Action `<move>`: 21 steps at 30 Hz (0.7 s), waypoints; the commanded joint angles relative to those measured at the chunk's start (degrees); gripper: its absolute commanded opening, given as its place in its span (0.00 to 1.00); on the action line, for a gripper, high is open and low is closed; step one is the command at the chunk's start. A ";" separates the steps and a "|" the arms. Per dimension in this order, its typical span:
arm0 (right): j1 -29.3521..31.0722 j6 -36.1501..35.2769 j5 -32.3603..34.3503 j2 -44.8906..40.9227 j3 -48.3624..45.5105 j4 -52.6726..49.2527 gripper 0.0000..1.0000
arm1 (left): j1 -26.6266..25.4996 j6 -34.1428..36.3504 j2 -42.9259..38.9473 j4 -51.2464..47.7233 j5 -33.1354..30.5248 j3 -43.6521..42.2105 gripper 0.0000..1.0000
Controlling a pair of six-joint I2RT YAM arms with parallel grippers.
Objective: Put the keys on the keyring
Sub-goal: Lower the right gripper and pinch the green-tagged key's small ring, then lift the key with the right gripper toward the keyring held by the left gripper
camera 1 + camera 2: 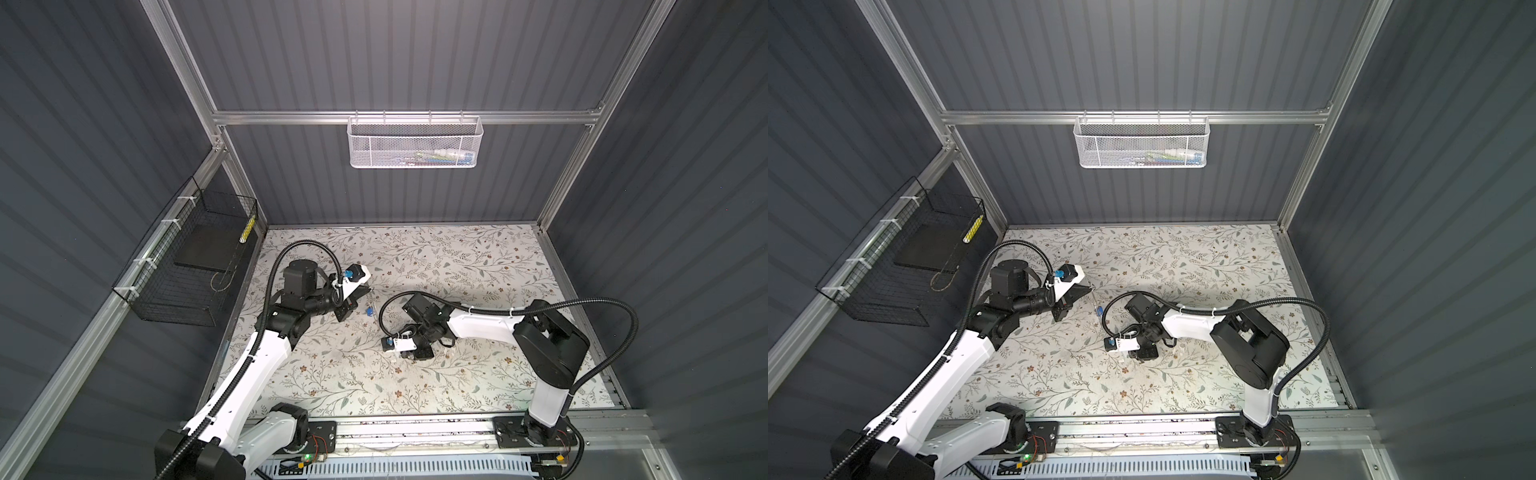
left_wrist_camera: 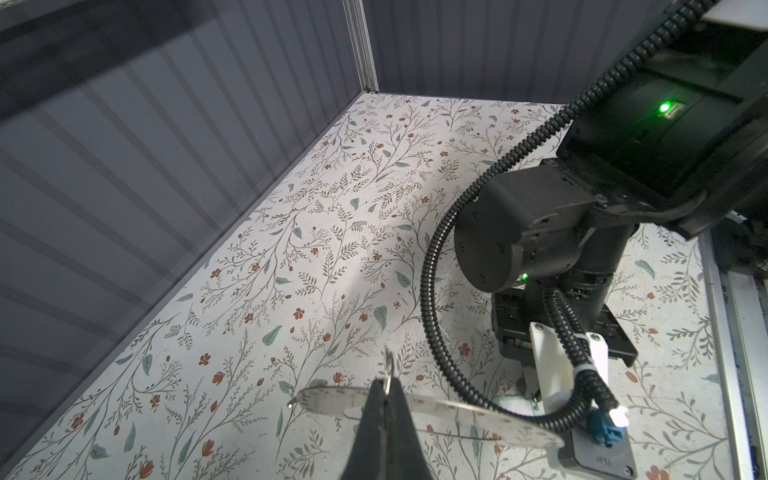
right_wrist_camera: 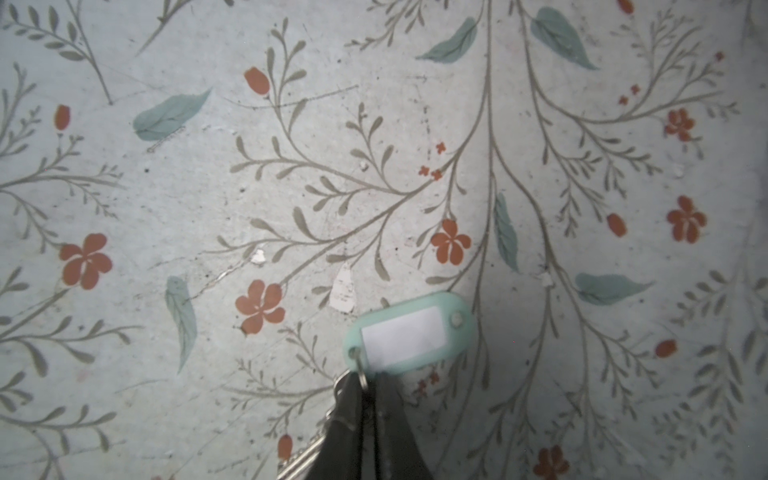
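On the desk [image 3: 166,208], the right jaws pinch the wire loop [image 3: 362,374] joining silver metal keys [image 3: 305,455] to a mint-green plastic tag [image 3: 409,334], while beyond them the left jaws clamp the large flat grey keyring [image 2: 440,409] upright.

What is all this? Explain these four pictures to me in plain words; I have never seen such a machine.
This is a robot with two arms, a left arm and a right arm. Each ends in a two-fingered gripper, and both work over a floral table. Two pictures look down from one overhead camera pair. The other two come from a camera on each wrist. In the left wrist view, the left gripper is shut on the keyring, a big flat grey ring. In the right wrist view, the right gripper is shut on a small loop carrying a mint-green tag, with silver keys beside it.
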 commanded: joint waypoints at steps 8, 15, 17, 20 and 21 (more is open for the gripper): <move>0.12 0.76 3.37 -4.29 -2.09 -2.46 0.05 | 0.40 2.45 -0.38 1.37 6.44 0.50 0.00; -1.92 5.65 4.04 -12.22 -5.43 -2.44 0.01 | 0.40 5.14 0.48 3.79 13.12 0.91 0.00; -2.79 6.73 4.36 -15.22 -7.03 -2.46 0.00 | 0.41 5.99 0.95 4.03 15.06 1.45 0.00; -4.19 8.15 5.87 -20.28 -9.28 -2.23 0.00 | 0.31 7.31 1.52 4.82 18.05 2.12 0.00; -4.72 8.96 6.58 -22.12 -9.96 -2.12 0.00 | 0.31 8.16 1.72 4.86 19.43 2.22 0.00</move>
